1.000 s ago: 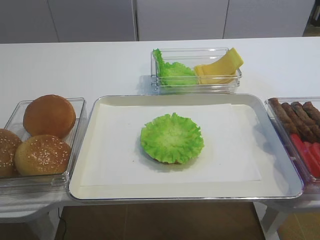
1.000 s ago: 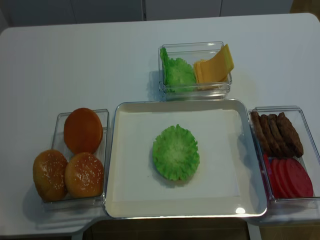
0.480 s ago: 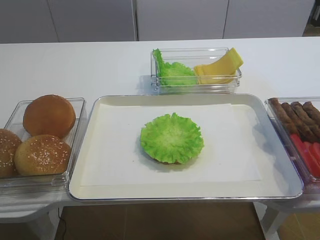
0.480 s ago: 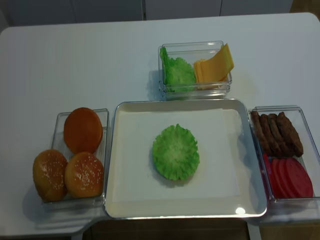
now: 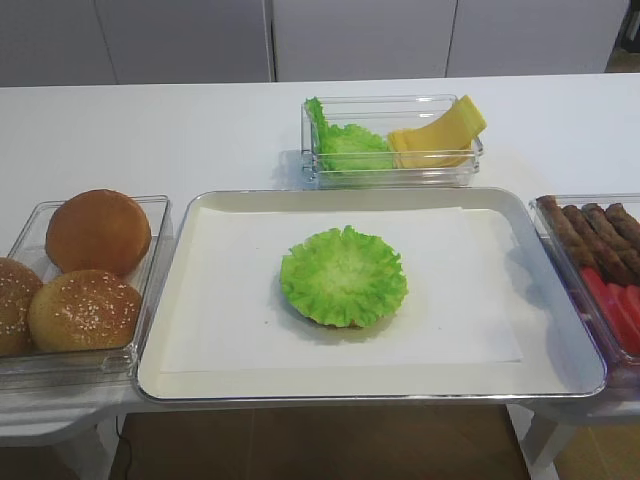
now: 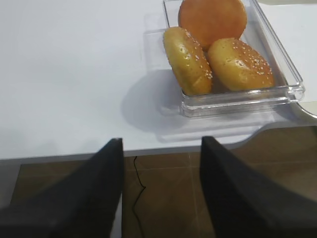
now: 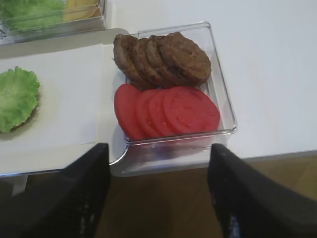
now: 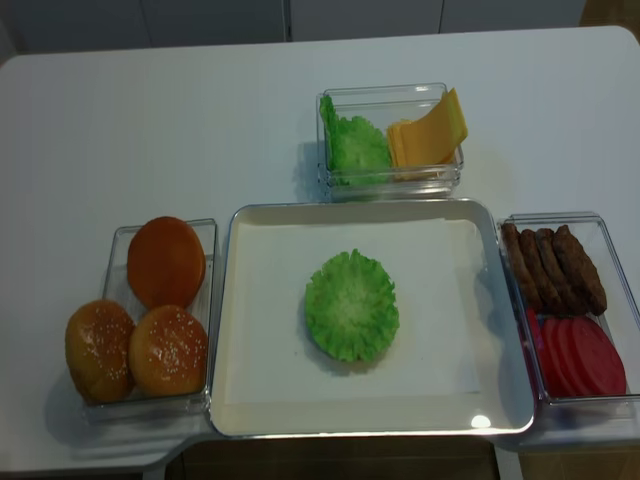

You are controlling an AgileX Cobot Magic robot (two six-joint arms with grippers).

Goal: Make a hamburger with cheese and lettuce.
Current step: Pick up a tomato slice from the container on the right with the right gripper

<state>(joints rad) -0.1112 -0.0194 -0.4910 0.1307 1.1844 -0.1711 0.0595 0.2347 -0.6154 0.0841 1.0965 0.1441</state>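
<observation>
The hamburger (image 5: 343,275) (image 8: 351,305) lies in the middle of the paper-lined tray (image 5: 560,300): a ruffled green lettuce leaf over a thin brown bun base. It also shows at the left edge of the right wrist view as the hamburger (image 7: 17,98). More lettuce (image 5: 345,145) and the fanned yellow cheese (image 5: 440,135) (image 8: 428,130) share a clear bin behind the tray. My right gripper (image 7: 159,148) hangs open and empty off the table's front edge, before the patty bin. My left gripper (image 6: 162,141) is open and empty too, off the front edge near the bun bin. Neither shows in the high views.
A clear bin at the left holds three domed buns (image 5: 90,270) (image 6: 223,54), two of them sesame-topped. A clear bin at the right holds brown patties (image 7: 163,57) and red tomato slices (image 7: 168,111) (image 8: 580,355). Brown floor lies below the table edge.
</observation>
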